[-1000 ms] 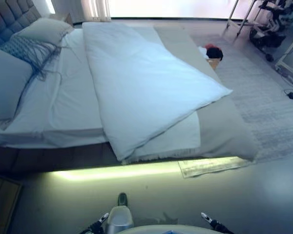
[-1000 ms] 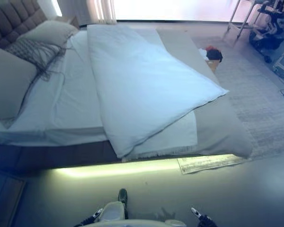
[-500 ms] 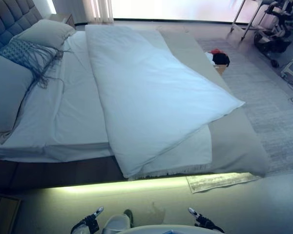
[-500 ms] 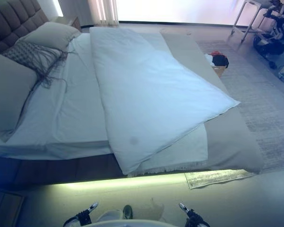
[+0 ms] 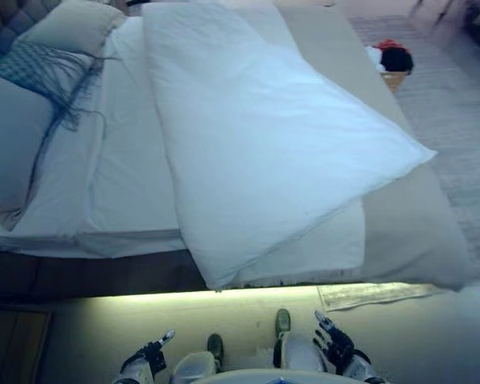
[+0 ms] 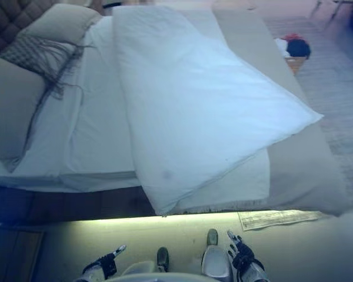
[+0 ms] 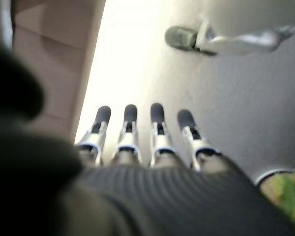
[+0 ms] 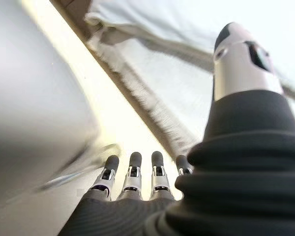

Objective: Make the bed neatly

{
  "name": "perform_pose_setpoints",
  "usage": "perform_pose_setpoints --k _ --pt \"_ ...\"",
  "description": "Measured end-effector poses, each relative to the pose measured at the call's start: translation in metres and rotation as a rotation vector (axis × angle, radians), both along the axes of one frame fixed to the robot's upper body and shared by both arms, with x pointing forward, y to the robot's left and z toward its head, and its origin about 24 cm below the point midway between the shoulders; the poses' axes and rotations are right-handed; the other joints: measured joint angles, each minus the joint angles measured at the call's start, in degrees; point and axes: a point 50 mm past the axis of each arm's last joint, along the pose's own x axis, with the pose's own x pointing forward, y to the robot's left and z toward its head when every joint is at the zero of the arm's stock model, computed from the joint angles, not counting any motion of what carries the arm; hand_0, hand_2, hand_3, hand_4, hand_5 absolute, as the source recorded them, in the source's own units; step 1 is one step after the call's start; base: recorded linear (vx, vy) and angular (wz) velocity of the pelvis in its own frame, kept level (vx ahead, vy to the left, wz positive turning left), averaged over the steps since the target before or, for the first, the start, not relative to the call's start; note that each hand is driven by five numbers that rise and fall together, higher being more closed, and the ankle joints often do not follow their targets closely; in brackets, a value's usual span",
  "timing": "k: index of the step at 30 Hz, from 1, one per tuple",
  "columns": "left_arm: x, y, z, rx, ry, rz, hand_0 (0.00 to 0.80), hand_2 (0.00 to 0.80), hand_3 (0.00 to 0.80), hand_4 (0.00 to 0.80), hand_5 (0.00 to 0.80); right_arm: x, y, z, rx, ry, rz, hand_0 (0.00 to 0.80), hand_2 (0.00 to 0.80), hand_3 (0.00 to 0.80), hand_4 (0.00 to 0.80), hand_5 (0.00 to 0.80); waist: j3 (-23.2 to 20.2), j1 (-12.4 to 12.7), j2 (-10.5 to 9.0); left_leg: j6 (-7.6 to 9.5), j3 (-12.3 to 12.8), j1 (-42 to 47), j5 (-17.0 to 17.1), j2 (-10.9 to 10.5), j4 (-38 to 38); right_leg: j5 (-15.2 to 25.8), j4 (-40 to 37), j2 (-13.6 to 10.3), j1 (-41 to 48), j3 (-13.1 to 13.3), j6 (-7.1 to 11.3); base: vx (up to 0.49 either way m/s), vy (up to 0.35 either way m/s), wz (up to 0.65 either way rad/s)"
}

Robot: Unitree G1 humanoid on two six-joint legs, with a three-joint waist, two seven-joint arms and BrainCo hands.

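Both hands low, at the near edge of the head views, over the floor (image 5: 104,328) short of the bed (image 5: 416,216).

Left hand (image 5: 148,360): fingers (image 7: 129,129) straight and side by side, holding nothing (wrist view shows floor, the bed's dark side panel (image 7: 54,54) and the robot's own foot past the fingertips).

Right hand (image 5: 334,350): fingers (image 8: 132,172) straight, thumb (image 8: 241,59) standing apart, holding nothing. Beyond its fingertips lies a fringed cloth edge (image 8: 137,93) hanging over the bed's near side, not touched.

White duvet (image 5: 264,144): well ahead of both hands, lying skewed across the bed. Its lower corner (image 5: 216,280) overhangs the near side, ahead of and between the two hands; another corner (image 5: 428,152) points out far ahead of the right hand. A beige blanket (image 5: 400,224) shows under it on the right hand's side, white sheet (image 5: 128,160) on the left hand's side.

Pillows (image 5: 12,136) far ahead of the left hand, one (image 5: 48,68) patterned with a dark fringe.

Lit strip (image 5: 184,300) along the bed's base, just ahead of both hands. Rug edge (image 5: 376,294) ahead of the right hand. Basket (image 5: 392,64) with red and dark items far beyond the right hand, past the bed.
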Motion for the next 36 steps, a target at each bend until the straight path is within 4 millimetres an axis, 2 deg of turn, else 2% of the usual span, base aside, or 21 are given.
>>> perform_pose_setpoints --k 2,3,4,5,6,9,12,14,20,23,26,31,36 --pt "0.002 -0.007 -0.001 -0.015 -0.004 -0.010 0.000 0.000 0.000 0.000 0.000 0.014 -0.005 0.007 -0.048 -0.049 -0.009 0.000 0.000 0.000 0.000 0.000 0.04 0.30 -0.08 -0.23 0.32 -0.33 0.00 0.87 2.98 -0.60 -0.23 0.91 1.28 -0.81 -1.34 0.142 0.031 0.21" --pt "0.004 -0.007 0.000 -0.014 -0.010 -0.011 0.000 0.000 0.000 0.000 0.000 0.017 -0.006 0.009 -0.059 -0.061 -0.013 0.000 0.000 0.000 0.000 0.000 0.50 0.38 -1.01 -0.43 -0.08 -1.15 -0.14 0.80 6.00 -0.75 -0.70 0.74 2.25 -0.76 -1.68 0.146 0.136 0.04" --pt "0.007 -0.007 0.000 -0.011 -0.021 -0.014 0.000 0.000 0.000 0.000 0.000 0.029 -0.007 0.013 -0.074 -0.093 -0.013 0.000 0.000 0.000 0.000 0.000 1.23 1.33 -2.41 -1.34 -0.57 -3.47 -0.79 0.87 11.20 -0.99 -1.70 0.20 3.87 -0.47 -2.32 0.106 0.176 -0.10" --pt "0.007 -0.008 0.000 -0.014 -0.026 -0.015 0.000 0.000 0.000 0.000 0.000 0.031 -0.009 0.015 -0.088 -0.102 -0.016 0.000 0.000 0.000 0.000 0.000 1.08 1.89 -3.18 -1.45 -0.79 -4.24 -1.00 1.15 11.99 -1.13 -2.44 0.29 4.22 -0.42 -2.38 0.041 0.154 -0.16" --pt "0.008 -0.008 0.000 -0.013 -0.032 -0.021 0.000 0.000 0.000 0.000 0.000 0.037 -0.012 0.018 -0.097 -0.119 -0.015 0.000 0.000 0.000 0.000 0.000 0.72 1.99 -2.58 -1.42 -0.74 -4.20 -0.86 1.70 9.45 -1.41 -2.07 0.92 4.05 -0.65 -2.56 -0.035 0.098 -0.19" --pt "0.016 -0.011 0.002 -0.011 -0.044 -0.060 0.000 0.000 0.000 0.000 0.000 0.054 -0.028 0.031 -0.113 -0.178 -0.041 0.000 0.000 0.000 0.000 0.000 1.03 1.70 0.08 -0.82 -0.70 -7.37 -0.46 2.68 8.75 -3.15 2.62 1.66 0.46 -1.33 -1.80 -0.072 0.044 -0.19" --pt "0.030 0.007 0.008 0.034 -0.074 -0.071 0.000 0.000 0.000 0.000 0.000 0.057 -0.019 0.029 -0.027 -0.193 -0.069 0.000 0.000 0.000 0.000 0.000 2.37 1.80 -1.53 0.28 -0.54 -10.15 -1.02 1.04 9.18 -4.73 7.70 -1.06 -3.87 -1.66 -0.44 -0.069 -0.005 0.02" --pt "0.044 0.014 0.013 0.055 -0.107 -0.091 0.000 0.000 0.000 0.000 0.000 0.059 -0.014 0.028 0.034 -0.189 -0.090 0.000 0.000 0.000 0.000 0.000 3.17 1.84 -2.13 0.84 -0.75 -12.35 -0.72 0.11 10.60 -4.73 9.44 -2.22 -6.14 -1.79 -0.28 -0.089 -0.020 0.17" --pt "0.078 0.015 0.026 0.052 -0.213 -0.111 0.000 0.000 0.000 0.000 0.000 0.103 -0.004 0.049 0.150 -0.292 -0.080 0.000 0.000 0.000 0.000 0.000 7.95 3.15 -0.61 1.40 -1.42 -17.31 -1.21 -0.53 14.41 -5.46 12.99 -3.44 -10.30 -2.01 0.02 -0.053 -0.033 0.11" --pt "0.085 0.015 0.029 0.035 -0.247 -0.096 0.000 0.000 0.000 0.000 0.000 0.135 -0.004 0.072 0.139 -0.372 -0.058 0.000 0.000 0.000 0.000 0.000 9.99 3.25 -0.64 1.08 -1.80 -20.45 -1.66 -0.54 16.91 -7.20 17.10 -4.13 -13.98 -2.17 -0.28 -0.064 -0.001 0.11" --pt "0.097 0.013 0.034 0.006 -0.303 -0.079 0.000 0.000 0.000 0.000 0.000 0.160 -0.017 0.098 0.093 -0.444 -0.049 0.000 0.000 0.000 0.000 0.000 12.24 3.46 -0.37 1.24 -2.21 -23.97 -2.35 -0.64 20.15 -8.76 21.51 -4.92 -17.65 -2.25 -0.63 -0.077 0.008 0.12" --pt "0.120 0.007 0.046 -0.048 -0.428 -0.093 0.000 0.000 0.000 0.000 0.000 0.184 -0.048 0.134 -0.035 -0.486 -0.033 0.000 0.000 0.000 0.000 0.000 14.54 4.91 0.33 1.13 -3.08 -30.20 -2.97 -0.97 25.14 -10.52 27.54 -6.01 -23.92 -2.16 -1.27 -0.104 0.022 0.10" --pt "0.135 0.004 0.055 -0.065 -0.497 -0.086 0.000 0.000 0.000 0.000 0.000 0.209 -0.060 0.173 -0.064 -0.560 -0.020 0.000 0.000 0.000 0.000 0.000 16.19 4.99 1.09 1.39 -3.39 -35.87 -3.73 -1.08 29.56 -11.47 32.29 -6.72 -29.65 -1.76 -1.89 -0.093 0.023 0.04"
